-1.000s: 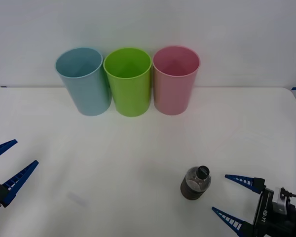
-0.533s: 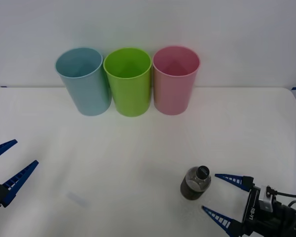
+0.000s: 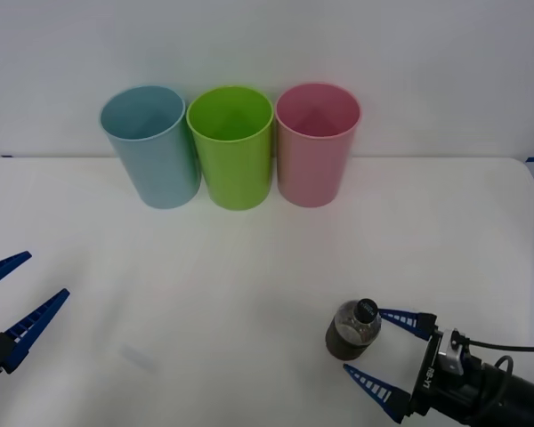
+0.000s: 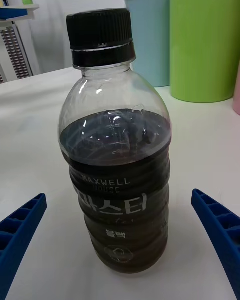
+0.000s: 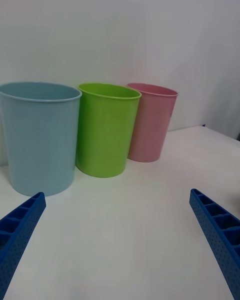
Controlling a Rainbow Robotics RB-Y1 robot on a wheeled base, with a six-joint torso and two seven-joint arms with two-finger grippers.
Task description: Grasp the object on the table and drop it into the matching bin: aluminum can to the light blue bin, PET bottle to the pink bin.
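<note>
The PET bottle (image 3: pixel 351 329) stands upright on the white table (image 3: pixel 249 267) at the front right; it is small and clear, with a dark cap and dark brown liquid. The right wrist view has the PET bottle (image 4: pixel 117 150) close up between the blue fingertips. My right gripper (image 3: pixel 380 352) is open just right of the bottle, its fingers reaching to either side of it without touching. At the back stand the light blue bin (image 3: pixel 151 147) and the pink bin (image 3: pixel 316 142). My left gripper (image 3: pixel 7 298) waits open at the table's left edge.
A green bin (image 3: pixel 232 147) stands between the light blue and pink bins, all three in a tight row by the back wall. In the left wrist view the row of bins, with the green bin (image 5: pixel 106 130) in its middle, lies ahead. Bare tabletop lies between the bottle and the bins.
My right gripper has slid left toward the bottle, and its open fingers now flank it. The bottle, the bins and the left arm have not moved.
</note>
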